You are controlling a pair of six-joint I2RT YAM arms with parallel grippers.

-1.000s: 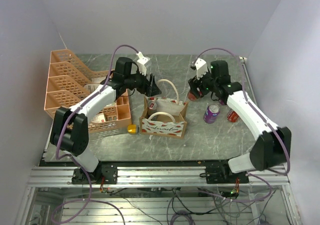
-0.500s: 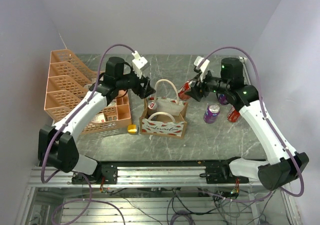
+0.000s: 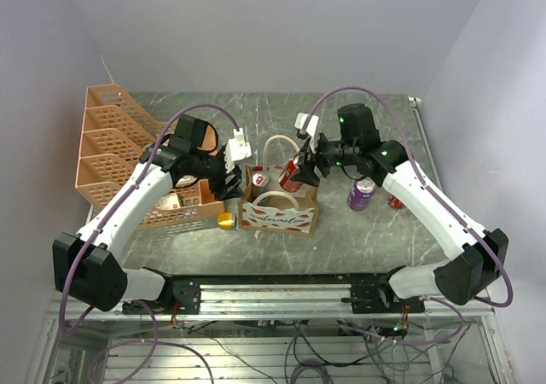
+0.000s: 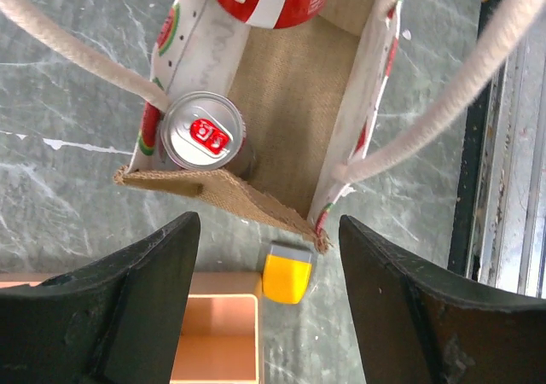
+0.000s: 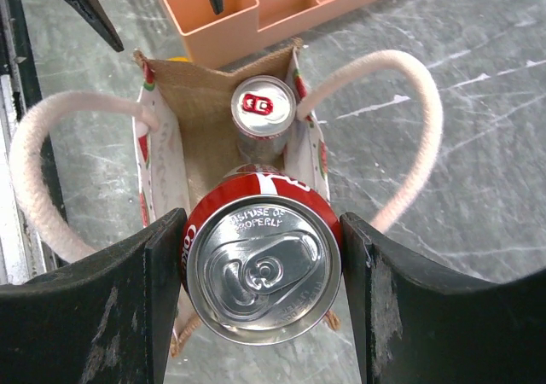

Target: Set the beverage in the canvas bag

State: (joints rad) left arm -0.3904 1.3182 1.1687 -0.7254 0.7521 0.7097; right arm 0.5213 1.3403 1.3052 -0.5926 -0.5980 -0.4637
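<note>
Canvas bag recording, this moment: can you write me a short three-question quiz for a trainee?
1. True or false: the tan canvas bag with the watermelon print is empty.
2. The red soda can is: A) lying flat outside the bag; B) gripped by the right hand over the bag's opening; C) inside the orange rack.
3. What colour is the upright can on the grey marbled table just right of the bag in the top view?
Key: 1 false, a silver-topped can stands in one corner of the bag. 2 B. 3 purple: the purple can.
</note>
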